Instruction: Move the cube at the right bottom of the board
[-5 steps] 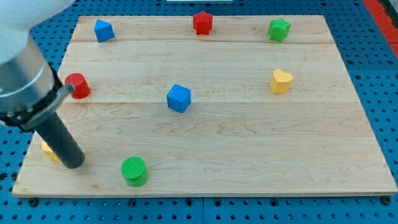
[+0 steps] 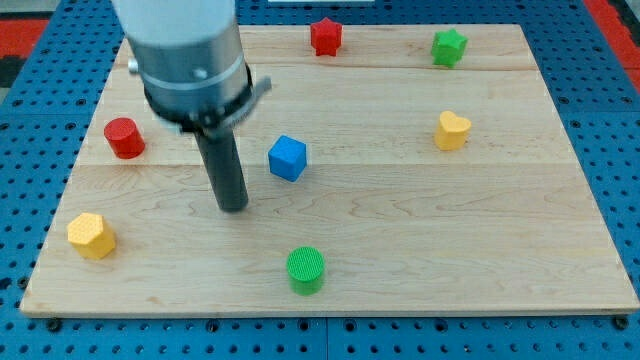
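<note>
My tip [image 2: 233, 207] is resting on the desk [image 2: 400, 250] at eight o'clock of the blue cube [image 2: 287, 158], near but apart, seemingly lining up a push; no gripper is fitted.

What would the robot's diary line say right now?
my tip: left of blue cube, apart | green cylinder: bottom centre

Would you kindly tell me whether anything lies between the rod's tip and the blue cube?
Nothing: in the camera view, only bare wood separates my tip from the blue cube, which sits up and toward the view's right of it.
</note>
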Controlling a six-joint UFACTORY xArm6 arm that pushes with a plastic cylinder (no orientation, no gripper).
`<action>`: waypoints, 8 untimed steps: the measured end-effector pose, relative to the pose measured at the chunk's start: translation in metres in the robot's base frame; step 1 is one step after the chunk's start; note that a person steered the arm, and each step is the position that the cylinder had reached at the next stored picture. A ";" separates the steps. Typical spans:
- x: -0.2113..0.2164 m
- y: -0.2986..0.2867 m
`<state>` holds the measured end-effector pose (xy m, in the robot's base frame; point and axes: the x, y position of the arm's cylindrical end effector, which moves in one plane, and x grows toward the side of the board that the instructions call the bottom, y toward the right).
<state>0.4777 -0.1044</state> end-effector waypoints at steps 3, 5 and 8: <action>-0.040 0.178; -0.031 0.180; -0.002 0.132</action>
<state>0.4756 0.0271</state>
